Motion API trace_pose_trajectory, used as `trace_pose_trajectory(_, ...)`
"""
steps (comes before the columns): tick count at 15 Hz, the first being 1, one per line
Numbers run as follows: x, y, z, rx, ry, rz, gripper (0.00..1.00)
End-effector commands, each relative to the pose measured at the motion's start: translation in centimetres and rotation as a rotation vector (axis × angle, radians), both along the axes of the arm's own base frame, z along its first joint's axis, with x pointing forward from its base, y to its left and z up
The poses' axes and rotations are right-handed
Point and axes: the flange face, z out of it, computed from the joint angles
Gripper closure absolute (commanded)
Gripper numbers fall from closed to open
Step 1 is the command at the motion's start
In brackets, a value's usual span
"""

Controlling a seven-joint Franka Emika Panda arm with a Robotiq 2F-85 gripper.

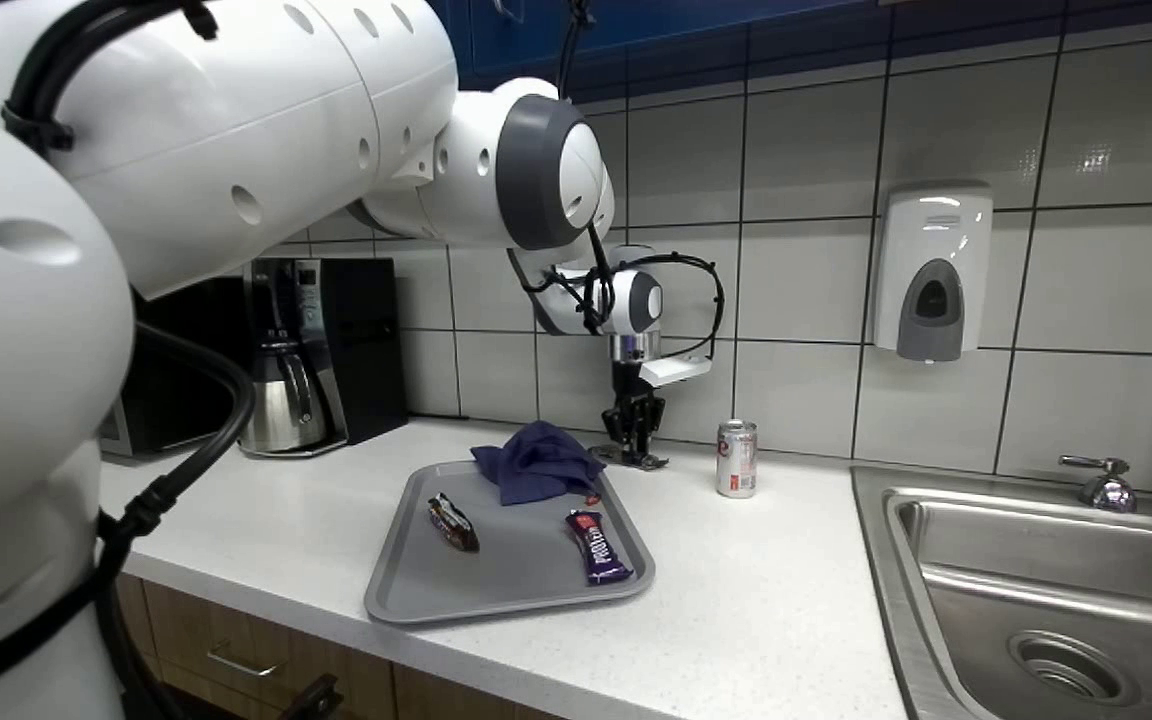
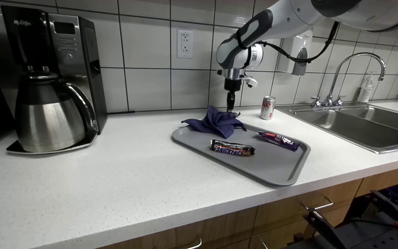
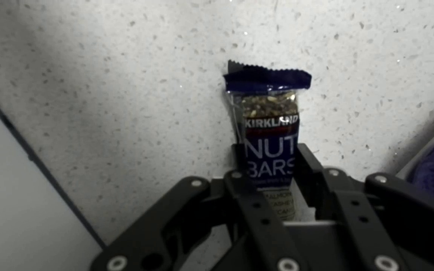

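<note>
A nut bar [image 3: 269, 124] in a clear and dark blue wrapper lies on the white counter. My gripper [image 3: 269, 155] points down at it, with one black finger against each long side of the bar. The fingers look closed on the wrapper, and the bar's near end is partly hidden by the gripper. In both exterior views the gripper [image 1: 633, 448] [image 2: 231, 109] is low at the counter, behind the tray [image 1: 496, 600] and close to the wall. A crumpled dark blue cloth [image 1: 539, 462] [image 2: 216, 121] lies on the tray's back edge, beside the gripper.
On the tray lie a Snickers bar [image 2: 232, 148] and a purple protein bar [image 2: 278, 140]. A soda can [image 1: 736, 458] stands beside the gripper. The steel sink [image 1: 881, 560] and coffee maker [image 2: 52, 103] stand at opposite ends. The tiled wall [image 1: 796, 390] is close behind.
</note>
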Motion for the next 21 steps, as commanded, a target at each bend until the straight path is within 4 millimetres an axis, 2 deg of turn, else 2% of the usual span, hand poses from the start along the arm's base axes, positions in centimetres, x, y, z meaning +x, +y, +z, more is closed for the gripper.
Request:
trace_pose_trajectory(1,0.4,-0.3,0.5,0.007,0.008,0.014,0.9)
trace_pose_trajectory(12,-1.3,0.4,2.6,0.051,-0.072,0.012,0.9)
trace_pose_trajectory(21,-4.4,0.4,5.3,0.056,-0.128,0.024,0.9)
